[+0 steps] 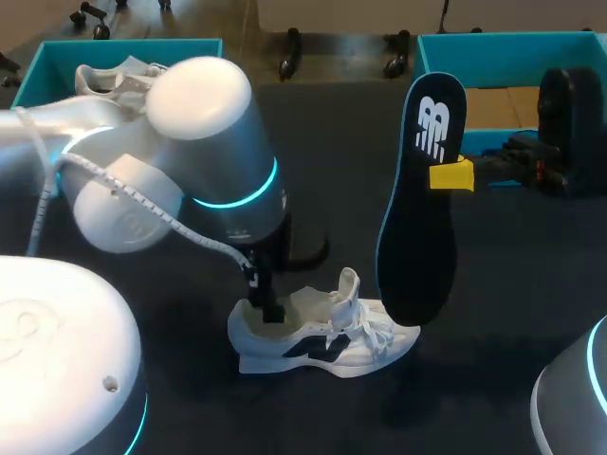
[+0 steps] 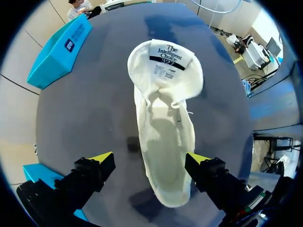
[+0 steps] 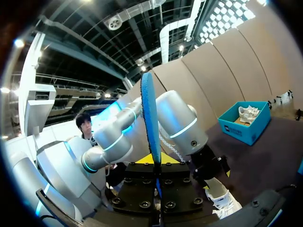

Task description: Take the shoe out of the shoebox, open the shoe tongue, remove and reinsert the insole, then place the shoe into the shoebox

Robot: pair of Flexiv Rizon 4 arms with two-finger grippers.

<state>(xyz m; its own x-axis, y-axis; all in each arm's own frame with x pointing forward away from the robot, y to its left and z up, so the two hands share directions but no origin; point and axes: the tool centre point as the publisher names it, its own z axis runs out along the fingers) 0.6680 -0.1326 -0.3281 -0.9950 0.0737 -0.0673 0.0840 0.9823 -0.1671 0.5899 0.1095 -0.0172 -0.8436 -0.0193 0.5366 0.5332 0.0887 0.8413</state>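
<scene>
With our right gripper (image 1: 448,176) pinching the insole (image 1: 417,237) and left gripper (image 2: 149,161) spread wide around the shoe (image 2: 165,132), we are judging toe-first entry best.

Left end effector (image 2: 149,160) spread, pointing down; right end effector (image 1: 450,176) raised, apparently clamped.

R end effector (image 1: 451,176) partly behind insole (image 1: 417,218)

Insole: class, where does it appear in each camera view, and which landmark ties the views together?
Head view: insole upright, right of centre, in the right gripper.
Left wrist view: not in it.
Right wrist view: edge-on, rising from its gripper.
Shared landmark: the white shoe.
</scene>
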